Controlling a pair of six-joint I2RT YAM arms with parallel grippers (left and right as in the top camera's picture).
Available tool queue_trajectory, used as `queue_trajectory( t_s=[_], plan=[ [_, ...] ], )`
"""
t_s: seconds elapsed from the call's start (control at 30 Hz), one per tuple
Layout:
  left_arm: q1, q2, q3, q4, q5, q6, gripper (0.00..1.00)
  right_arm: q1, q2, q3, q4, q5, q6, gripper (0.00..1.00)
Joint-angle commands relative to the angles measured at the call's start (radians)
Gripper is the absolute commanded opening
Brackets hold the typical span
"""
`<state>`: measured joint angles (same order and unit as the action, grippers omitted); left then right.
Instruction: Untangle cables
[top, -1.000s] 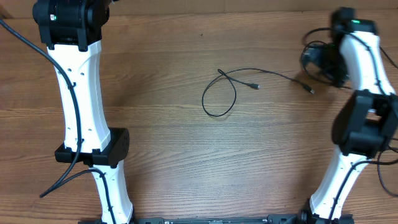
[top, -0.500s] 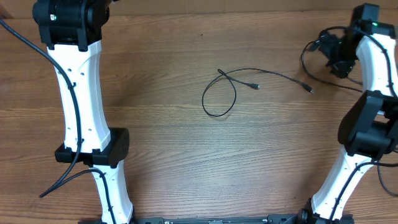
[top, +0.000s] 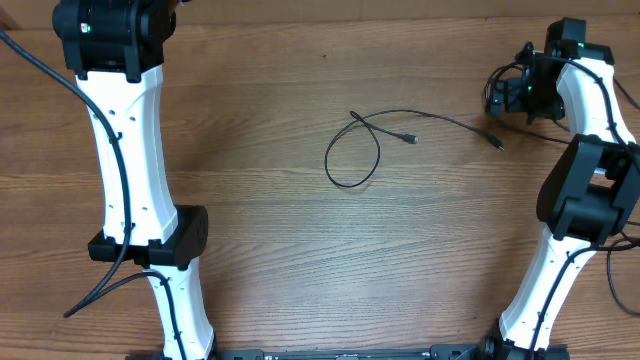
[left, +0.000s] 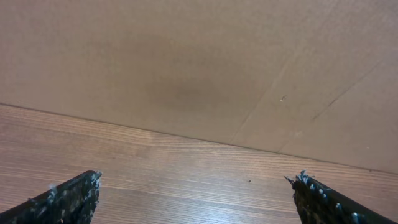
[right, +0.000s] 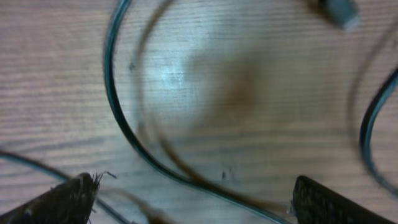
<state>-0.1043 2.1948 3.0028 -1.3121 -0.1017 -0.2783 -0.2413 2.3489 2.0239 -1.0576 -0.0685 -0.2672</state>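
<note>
right gripper: jaws wide apart, not closed on anything. both dark fingertips show at the bottom corners of the right wrist view, which is blurred. it hangs over bare wood with a thin black cable curving down the left side and across between the tips. cannot tell if the tips touch it. a second cable arcs at the right edge and a grey plug sits at the top right.

overhead, this gripper is at the far right of the table, right over a tangled cable bunch. the right arm bends back from it to the near edge.

left gripper: jaws also wide, nothing between them. its tips frame bare wood, with a plain brown wall just behind. overhead, it is out of view, beyond the far edge of the picture, well apart from any cable.

looped cable: lies alone mid table, between the arms, one round loop crossing itself at the top. one end plug rests just right of the loop. the other tail arcs right to a plug near the bunch, apart from the right gripper.
</note>
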Motion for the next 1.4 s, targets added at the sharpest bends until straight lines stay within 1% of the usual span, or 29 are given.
queue_trajectory(
  t_s=[0.0, 0.17, 0.3, 0.47, 0.7, 0.73, 0.77, 0.83, 0.87, 0.9, 0.93, 1.1, 1.2, 1.27, 1.37],
  plan=[
    [-0.001, 0.004, 0.001, 0.007, -0.01, 0.008, 1.0, 0.019, 0.019, 0.024, 0.04, -0.031, -0.083, 0.99],
    [-0.001, 0.004, 0.001, 0.009, -0.01, 0.009, 1.0, 0.069, 0.032, 0.024, 0.089, -0.039, -0.139, 1.0],
    [-0.001, 0.004, 0.001, 0.008, -0.01, 0.008, 1.0, 0.097, 0.047, 0.024, 0.142, -0.032, -0.138, 1.0],
    [-0.001, 0.004, 0.001, 0.006, -0.01, 0.008, 1.0, 0.1, 0.106, 0.024, 0.161, -0.026, -0.13, 1.0],
    [-0.001, 0.004, 0.001, 0.007, -0.011, 0.008, 1.0, 0.1, 0.145, 0.024, 0.208, 0.084, -0.122, 1.0],
    [-0.001, 0.004, 0.001, 0.007, -0.01, 0.008, 1.0, 0.099, 0.145, 0.024, 0.215, 0.087, -0.119, 0.98],
    [-0.001, 0.004, 0.001, 0.005, -0.01, 0.008, 1.0, 0.097, 0.145, 0.024, 0.227, 0.096, -0.099, 0.92],
    [-0.001, 0.004, 0.001, -0.001, -0.01, 0.008, 1.0, 0.093, 0.145, 0.024, 0.25, 0.098, -0.069, 0.43],
    [-0.001, 0.004, 0.001, -0.005, -0.01, 0.008, 1.0, 0.091, 0.145, 0.024, 0.257, 0.098, -0.057, 0.24],
    [-0.001, 0.004, 0.001, -0.01, -0.01, 0.008, 0.99, 0.089, 0.145, 0.024, 0.262, 0.097, -0.044, 0.11],
    [-0.001, 0.004, 0.001, -0.013, -0.01, 0.008, 0.99, 0.089, 0.145, 0.024, 0.265, 0.097, -0.037, 0.04],
    [-0.001, 0.004, 0.001, -0.023, -0.01, -0.011, 1.0, 0.089, 0.145, 0.025, 0.256, 0.098, 0.009, 0.04],
    [-0.001, 0.004, 0.001, -0.023, -0.01, -0.026, 1.0, 0.089, 0.138, 0.04, 0.217, 0.105, 0.018, 0.04],
    [-0.001, 0.004, 0.001, -0.023, -0.01, -0.038, 1.0, 0.089, 0.127, 0.063, 0.18, 0.129, 0.018, 0.04],
    [-0.001, 0.004, 0.001, -0.022, -0.01, -0.045, 1.0, 0.089, 0.087, 0.109, 0.149, 0.208, 0.064, 0.04]
  ],
)
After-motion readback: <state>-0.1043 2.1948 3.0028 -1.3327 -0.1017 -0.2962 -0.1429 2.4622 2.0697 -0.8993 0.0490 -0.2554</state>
